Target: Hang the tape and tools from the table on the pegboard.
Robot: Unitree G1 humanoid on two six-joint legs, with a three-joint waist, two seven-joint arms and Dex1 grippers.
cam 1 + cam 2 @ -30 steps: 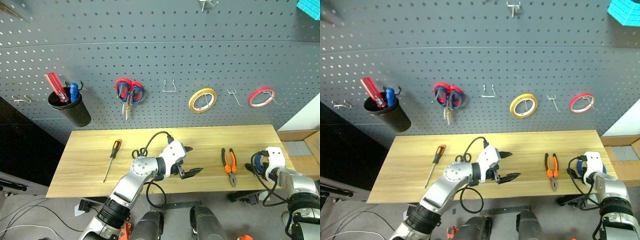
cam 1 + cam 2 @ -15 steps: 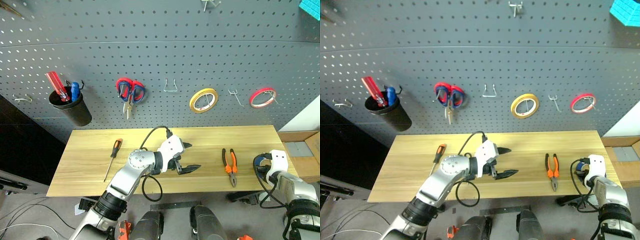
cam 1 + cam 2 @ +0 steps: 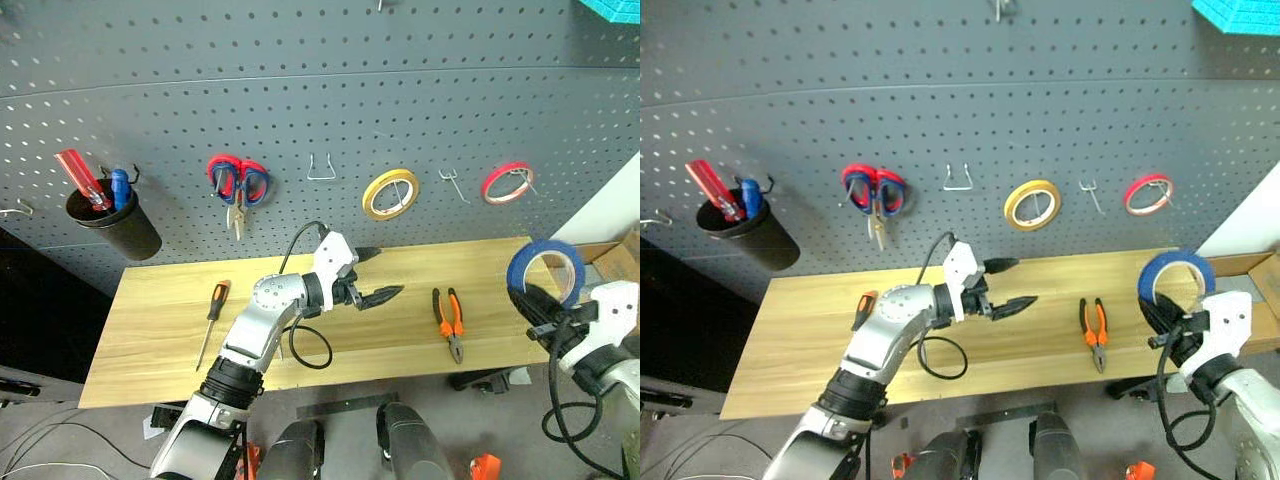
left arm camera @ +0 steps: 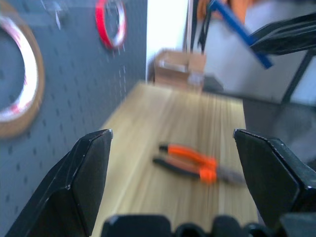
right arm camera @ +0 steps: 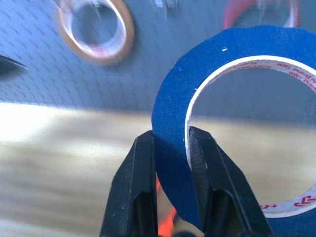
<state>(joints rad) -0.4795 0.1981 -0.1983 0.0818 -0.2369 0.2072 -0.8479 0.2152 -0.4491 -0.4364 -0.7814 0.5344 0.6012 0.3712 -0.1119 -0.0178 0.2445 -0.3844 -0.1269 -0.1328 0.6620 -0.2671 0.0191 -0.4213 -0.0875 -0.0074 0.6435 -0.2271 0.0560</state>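
R gripper [image 5: 170, 143] is clamped on the blue tape [image 3: 545, 268] – one finger inside the ring, the other on the outer face, pinching the band at its lower-left edge. The roll stands upright above that hand, held in the air off the table's right end, lower than the pegboard [image 3: 300, 90] hooks. Up and to the left of it on the board hangs the red roll [image 3: 506, 183], w/ a bare hook [image 3: 452, 184] just left of that, then the yellow roll [image 3: 390, 194].

L gripper [image 3: 372, 277] hovers over the middle of the table [image 3: 160, 340], fingers spread wide, nothing between them – pointing level towards the right. The pliers [image 3: 447, 322] lie flat on the wood ahead of it and a bit to its right, well apart from the fingertips, orange handles towards the board. Behind that arm, on the left part of the top, the orange-and-black screwdriver [image 3: 212, 316] lies w/ handle towards the board. Small black scissors – can't make them out.

Further left on the board: red-and-blue scissors [image 3: 237, 186] on a hook, a wire hook [image 3: 320, 168] between them and the yellow roll, and a black cup [image 3: 115, 222] w/ a red box cutter
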